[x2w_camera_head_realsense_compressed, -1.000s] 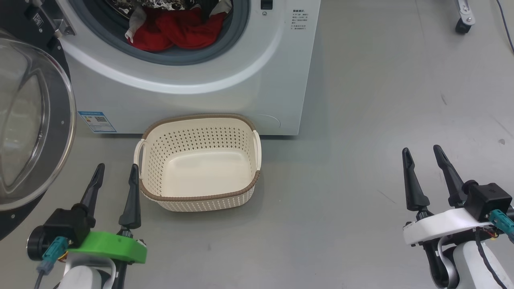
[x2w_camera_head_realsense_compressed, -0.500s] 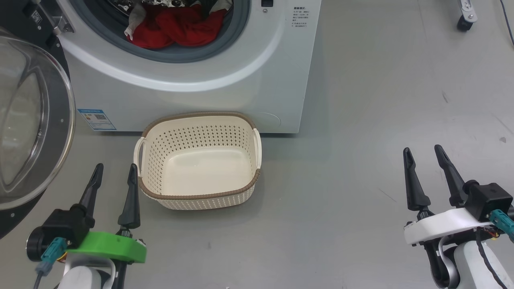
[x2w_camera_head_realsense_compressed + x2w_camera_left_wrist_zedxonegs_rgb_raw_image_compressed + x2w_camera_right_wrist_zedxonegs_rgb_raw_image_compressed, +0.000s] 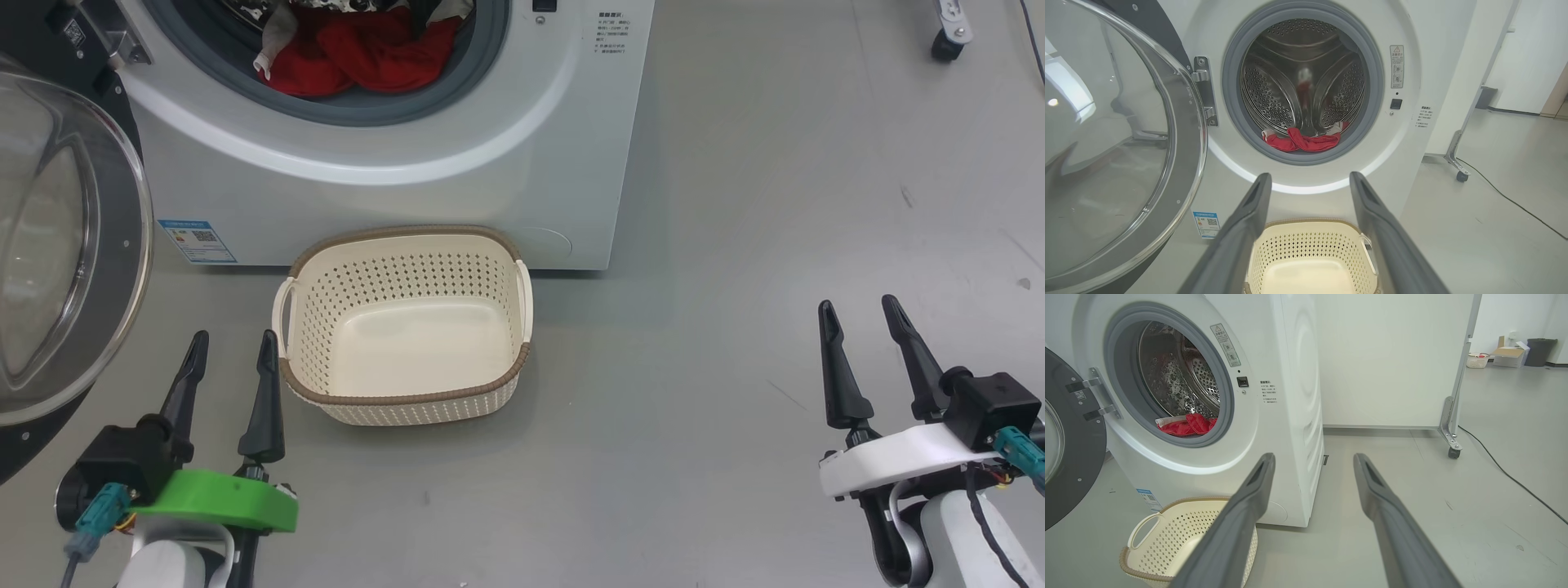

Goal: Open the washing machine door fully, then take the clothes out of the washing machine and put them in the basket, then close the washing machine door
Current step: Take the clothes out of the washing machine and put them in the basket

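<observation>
The washing machine door (image 3: 73,245) stands wide: first step done, I'd say. The clothes (image 3: 359,57) lie in the drum, the basket (image 3: 424,415) bare; left pincer (image 3: 234,336) and right pincer (image 3: 858,302) hover spread, empty.

The grey floor (image 3: 735,245) carries the washing machine (image 3: 392,204) at eleven o'clock, the cream basket (image 3: 408,412) just before it, and a caster (image 3: 943,51) at two o'clock.

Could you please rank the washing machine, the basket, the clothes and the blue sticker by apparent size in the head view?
Largest to smallest:
washing machine
basket
clothes, though the top edge crops them
blue sticker
</observation>
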